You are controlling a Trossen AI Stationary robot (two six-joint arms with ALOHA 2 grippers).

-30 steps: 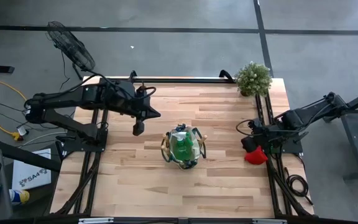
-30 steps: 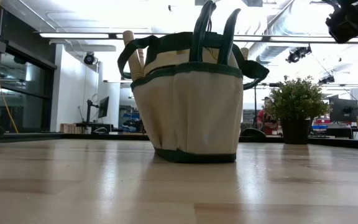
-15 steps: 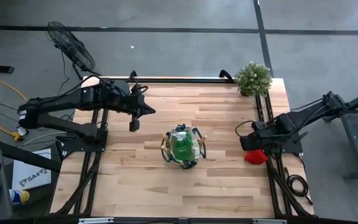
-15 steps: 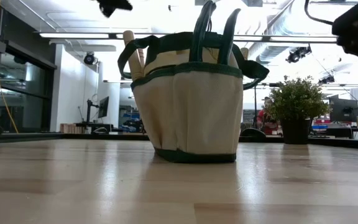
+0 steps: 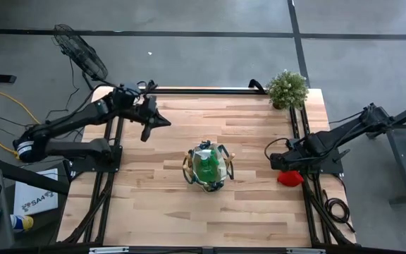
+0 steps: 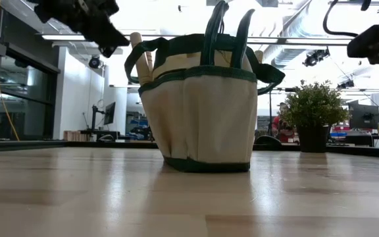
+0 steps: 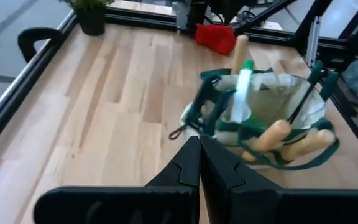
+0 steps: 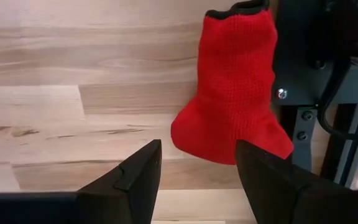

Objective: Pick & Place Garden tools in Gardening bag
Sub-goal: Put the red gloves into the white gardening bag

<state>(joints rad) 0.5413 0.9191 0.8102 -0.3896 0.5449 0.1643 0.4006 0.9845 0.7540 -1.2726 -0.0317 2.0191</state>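
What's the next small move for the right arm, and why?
Probably lower the right gripper onto the red glove and close. Its fingers are open just short of the glove, which lies on the table by the right edge, outside the gardening bag. The left gripper is shut and clear.

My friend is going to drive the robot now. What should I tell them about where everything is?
Left pincer: shut, empty, raised over the table's far-left part, away from the bag.
Right pincer: open, empty, hanging just above the red glove.
Gardening bag: upright mid-table, already holding the green spray bottle and several wooden-handled tools.
Red glove: lying flat at the table's right edge, partly against the arm's frame, not yet gripped.
Potted plant: far-right corner; it stays there.
Done: most tools are in the bag.
Left: grab the glove and drop it into the bag.
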